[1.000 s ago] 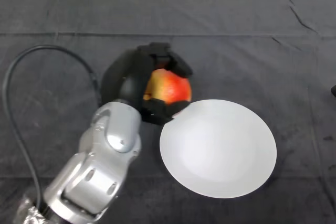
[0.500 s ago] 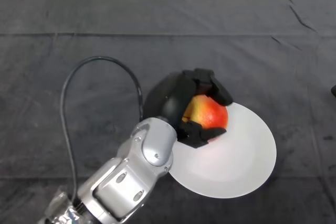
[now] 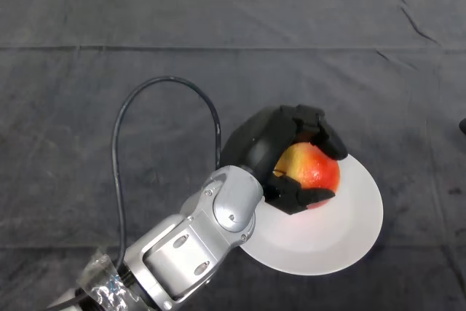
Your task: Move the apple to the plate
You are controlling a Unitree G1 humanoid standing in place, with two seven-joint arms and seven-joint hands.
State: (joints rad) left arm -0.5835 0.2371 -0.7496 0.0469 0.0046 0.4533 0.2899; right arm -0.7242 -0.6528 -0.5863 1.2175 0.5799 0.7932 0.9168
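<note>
My left hand [image 3: 266, 143] is shut on a red and yellow apple [image 3: 313, 169], with fingers curled over its top and the thumb under its near side. The hand holds the apple over the far middle part of a white round plate [image 3: 349, 223]. I cannot tell whether the apple touches the plate. My silver-grey arm [image 3: 196, 238] comes in from the lower left and hides the plate's left edge.
The table [image 3: 109, 34] is covered with a dark grey cloth with a few creases. A small dark object [image 3: 463, 126] shows at the right edge.
My hand has carried the apple to the right, from beside the plate's left rim to over the plate.
</note>
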